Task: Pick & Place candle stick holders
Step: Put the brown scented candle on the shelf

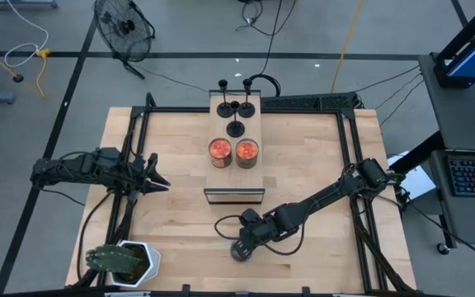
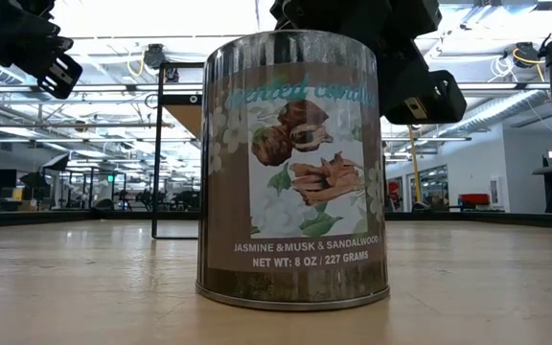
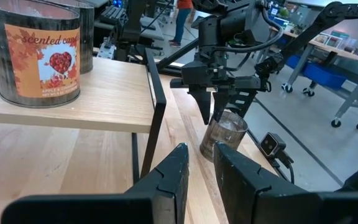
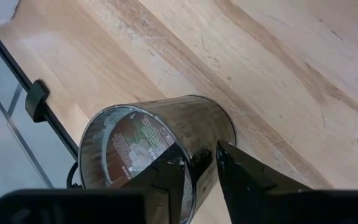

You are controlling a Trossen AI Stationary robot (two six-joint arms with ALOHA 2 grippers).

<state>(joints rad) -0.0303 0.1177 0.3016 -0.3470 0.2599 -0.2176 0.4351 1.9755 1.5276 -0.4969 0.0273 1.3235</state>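
Note:
Three matte-black candle stick holders [image 1: 236, 106] stand on their disc bases at the far end of a raised wooden shelf [image 1: 234, 180]. No gripper is near them. My right gripper [image 4: 201, 167] is open and points down over a silver scented-candle tin [image 4: 148, 146]. The tin stands upright on the table near the front edge [image 2: 295, 172]. One finger is over the tin's open top and the other is outside its wall. My left gripper [image 3: 202, 163] waits at the table's left [image 1: 160, 183], slightly open and empty. My right gripper has its fingers on either side of the tin's rim [image 4: 211, 138], coming from above. A gap shows between the fingers and the wall, and I cannot tell whether either finger touches it. The tin stands with its base on the table.
Two tins with orange-red tops [image 1: 232, 151] stand mid-shelf, near side of the holders. A potted plant in a white pot [image 1: 127, 262] sits at the front left corner. Black frame rails [image 1: 130, 148] run along the table's edges.

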